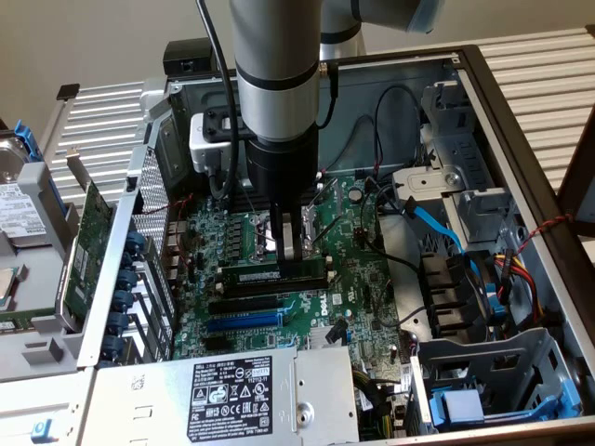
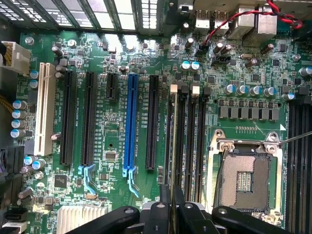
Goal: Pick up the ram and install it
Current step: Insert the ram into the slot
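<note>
Exterior view: robot arm [image 1: 277,84] is lowered straight down into an open computer case [image 1: 521,139], over the motherboard [image 1: 367,279].
Gripper: gripper [image 1: 290,255] is pinched on the ram [image 1: 270,275], jaws nearly together, grip taken near the stick's end toward the exterior view's right.
Ram position: stick is held level, long edge down, pale label strip facing the camera; it lies along the memory slots, just above the black expansion slots and the blue PCIe slot [image 1: 244,321].
Seating: contact with a slot looks likely; full seating cannot be told.
Wrist view: gripper [image 2: 171,207] is seen from above, black fingers [image 2: 165,197] closed on the ram [image 2: 170,156], which is seen edge-on as a thin line.
Alignment: ram edge runs parallel to the memory slots [image 2: 190,141], at the slot nearest the expansion slots; white end clips [image 2: 173,88] are seen at the far end.
Neighbours, wrist: blue PCIe slot [image 2: 130,122], white PCI slot [image 2: 45,107], open CPU socket [image 2: 246,180] on the other side of the memory slots.
Motherboard: green board [image 2: 112,146], slots run parallel.
Surroundings, exterior: power supply [image 1: 232,395] with label at the front; green card with metal bracket [image 1: 88,242] and hard drive [image 1: 19,218] on the exterior view's left, outside the case; blue SATA cable [image 1: 437,228] on the exterior view's right.
</note>
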